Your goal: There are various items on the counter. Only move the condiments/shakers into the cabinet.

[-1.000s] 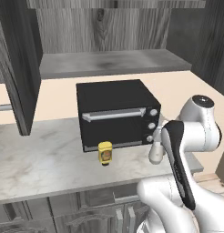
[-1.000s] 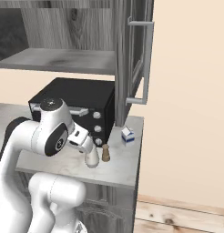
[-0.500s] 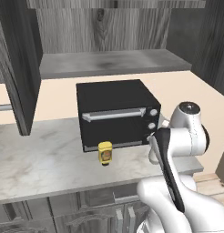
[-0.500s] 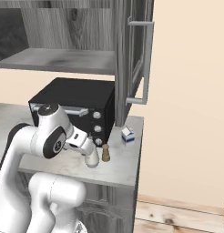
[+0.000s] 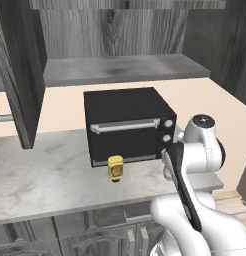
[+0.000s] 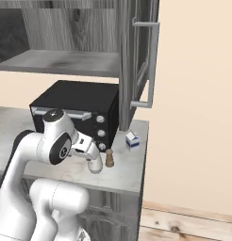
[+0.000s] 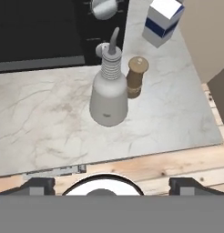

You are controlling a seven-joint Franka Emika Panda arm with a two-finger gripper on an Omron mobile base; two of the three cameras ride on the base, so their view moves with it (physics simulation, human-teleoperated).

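In the hand view my gripper [image 7: 111, 185] is open, its dark fingertips [image 7: 38, 185] wide apart, above and short of the counter's front edge. Past that edge a white narrow-necked bottle [image 7: 109, 95] stands on the marble counter [image 7: 45, 123], with a small brown wooden shaker [image 7: 135, 77] touching or nearly touching its side. The right base view has the bottle [image 6: 95, 167] and the shaker [image 6: 109, 159] just beyond my hand. A yellow squeeze bottle [image 5: 115, 167] stands in front of the toaster oven. The cabinet shelf [image 5: 120, 70] above is bare.
A black toaster oven [image 5: 127, 125] fills the counter's back. A small blue-and-white box [image 7: 161, 20] stands beside it near the counter's right end. The cabinet's dark doors [image 6: 136, 61] hang open over both sides. Wooden floor lies past the counter edge.
The arm's upper joints have sunk and shifted slightly. The gripper has stayed open, and the things on the counter have not moved.
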